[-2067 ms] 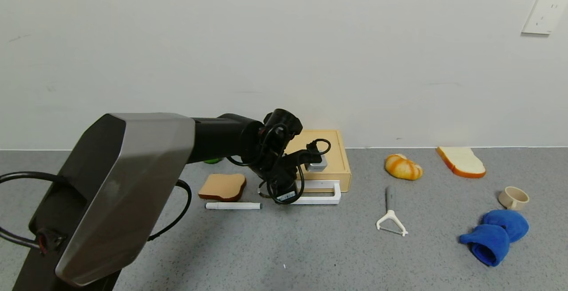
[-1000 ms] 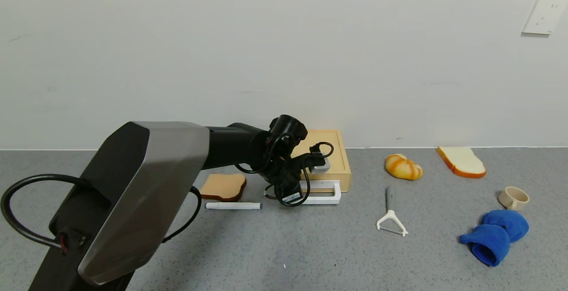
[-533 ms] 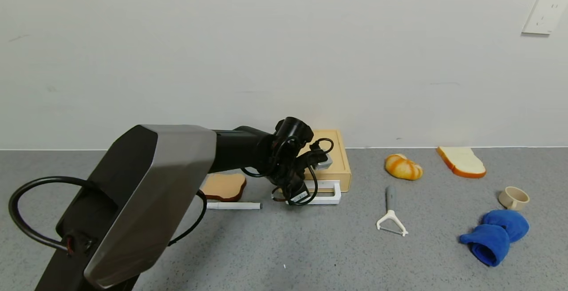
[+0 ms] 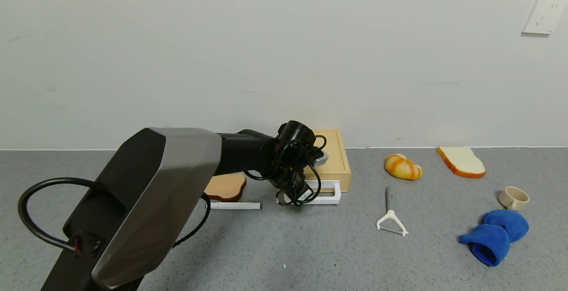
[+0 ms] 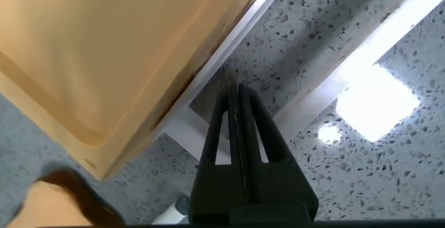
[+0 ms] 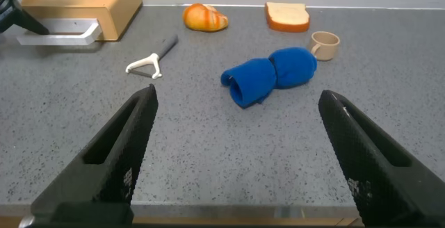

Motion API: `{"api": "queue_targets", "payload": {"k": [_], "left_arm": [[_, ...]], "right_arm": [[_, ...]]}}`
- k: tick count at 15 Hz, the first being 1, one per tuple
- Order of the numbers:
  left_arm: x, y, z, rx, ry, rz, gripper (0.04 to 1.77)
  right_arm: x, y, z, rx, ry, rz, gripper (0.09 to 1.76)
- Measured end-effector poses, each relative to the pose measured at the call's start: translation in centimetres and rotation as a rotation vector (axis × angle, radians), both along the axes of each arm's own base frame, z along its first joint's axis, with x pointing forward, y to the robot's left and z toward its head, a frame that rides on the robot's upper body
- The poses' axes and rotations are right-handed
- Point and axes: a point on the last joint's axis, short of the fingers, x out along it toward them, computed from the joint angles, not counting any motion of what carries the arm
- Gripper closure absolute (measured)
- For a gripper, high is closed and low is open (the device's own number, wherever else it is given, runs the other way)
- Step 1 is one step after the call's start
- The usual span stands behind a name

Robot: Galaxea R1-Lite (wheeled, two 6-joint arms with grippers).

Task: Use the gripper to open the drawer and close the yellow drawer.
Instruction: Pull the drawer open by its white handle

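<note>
- The left gripper [image 4: 296, 193] reaches across the grey counter [image 4: 310, 255] to the front of the yellow drawer [image 4: 330, 160], which sits against the back wall, between a toast slice [image 4: 224, 186] and a bread roll [image 4: 403, 167].
- In the left wrist view the fingers [image 5: 240, 127] are pressed together with no gap between them, their tips poked inside the white loop handle [image 5: 306, 89]; they clamp nothing, and whether they touch the bar cannot be told.
- The drawer front looks flush with its box, so it reads as shut. Judged from that, the pulling-out step is not visibly done here, and both the opening and the closing appear to remain; the fingers hooked in the handle suggest the pull is being set up.
- The drawer box is a flat, pale yellow-tan rectangle with a shallow recessed top and rounded corners; its white handle juts forward from the front and lies low over the counter.
- The right gripper [image 6: 236, 158] hangs parked over the near side of the counter, its two dark fingers spread wide and holding nothing, facing a blue cloth [image 6: 271, 75], a cup [image 6: 324, 44] and a white peeler [image 6: 149, 61].
</note>
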Motion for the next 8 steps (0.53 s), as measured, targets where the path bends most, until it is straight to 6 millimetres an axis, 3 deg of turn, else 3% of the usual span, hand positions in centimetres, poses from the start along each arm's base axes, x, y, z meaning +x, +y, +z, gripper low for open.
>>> {"api": "queue_targets", "payload": {"k": [8], "left_arm": [[-0.92,0.20,-0.70,-0.005,0.119,0.108,1.70]], "right_arm": [[0.00,0.00,0.00,0.000,0.000,0.000,0.15]]}}
